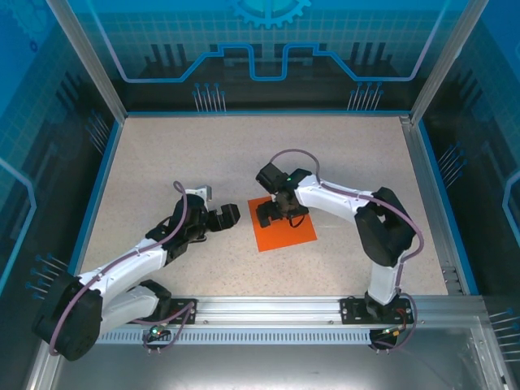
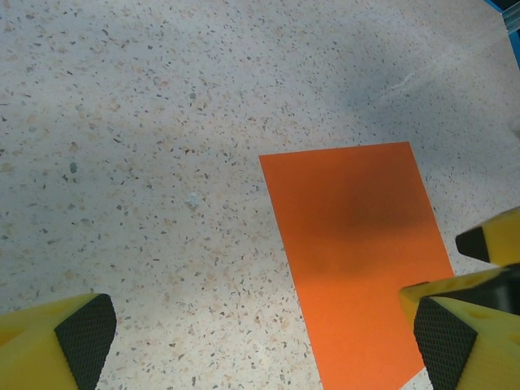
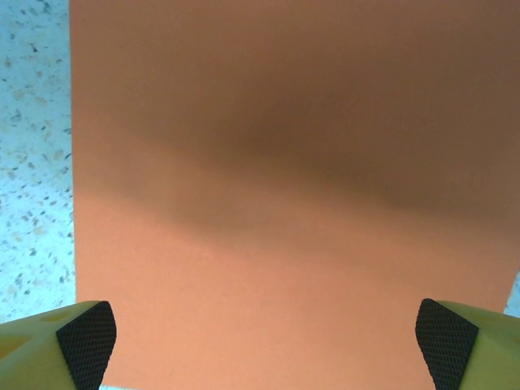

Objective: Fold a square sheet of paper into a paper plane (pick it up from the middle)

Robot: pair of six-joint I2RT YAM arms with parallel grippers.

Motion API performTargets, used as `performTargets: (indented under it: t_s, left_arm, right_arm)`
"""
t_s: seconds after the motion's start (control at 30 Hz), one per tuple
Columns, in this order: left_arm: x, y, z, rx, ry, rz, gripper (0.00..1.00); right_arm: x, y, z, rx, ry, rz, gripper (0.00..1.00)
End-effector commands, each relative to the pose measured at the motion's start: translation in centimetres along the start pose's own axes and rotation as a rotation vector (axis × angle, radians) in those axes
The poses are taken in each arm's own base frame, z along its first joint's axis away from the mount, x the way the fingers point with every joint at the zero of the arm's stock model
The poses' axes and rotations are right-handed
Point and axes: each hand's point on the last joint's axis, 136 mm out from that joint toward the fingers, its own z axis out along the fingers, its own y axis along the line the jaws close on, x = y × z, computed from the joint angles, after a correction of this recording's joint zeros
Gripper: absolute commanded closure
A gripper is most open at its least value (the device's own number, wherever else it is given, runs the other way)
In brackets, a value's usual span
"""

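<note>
- The square sheet of paper (image 1: 291,234) lay flat on the bench (image 1: 244,154), a little right of centre between the two arms and turned slightly off square to the bench's edges. We saw no crease in it, so we judged the folding not yet begun.
- The right gripper (image 1: 274,213) hung over the sheet's far half, jaws spread wide and holding nothing. In its wrist view the pads (image 3: 85,341) stood at either side with orange paper between them. We read this as lining up for the pick from the middle that the task asks for.
- The left gripper (image 1: 225,217) stood just beside the sheet's left edge, over bare bench, its jaws also wide apart and empty. We took it to be waiting clear of the right arm, placed to help once a fold was wanted.
- From above, the right gripper covered the sheet's far middle, so we could not tell whether its fingertips touched the paper or hovered over it. The soft dark shadow on the sheet did not settle it.
- The right wrist view cut off the sheet's far edge. In the left wrist view one corner lay behind that gripper's own finger, and a bit of yellow at the right border was too cropped to name.
</note>
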Motion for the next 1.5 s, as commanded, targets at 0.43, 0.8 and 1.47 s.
performTargets:
  t_s: [0.43,0.8,1.47]
  left_arm:
    - [-0.5,-0.4,-0.5,0.021,-0.01,0.014,0.02]
    - [-0.7,-1.2,-0.4,0.065,-0.018,-0.019,0.01]
    - [-0.7,-1.1,-0.3,0.048,-0.007,-0.037,0.02]
  right_arm:
    - [3.0,-1.0,5.4,0.026,0.224,0.046,0.01]
    - [-0.1,-1.0,2.8,-0.009,0.128,0.08,0.01]
    - [3.8,-1.0,8.3,0.036,0.27,0.083,0.01]
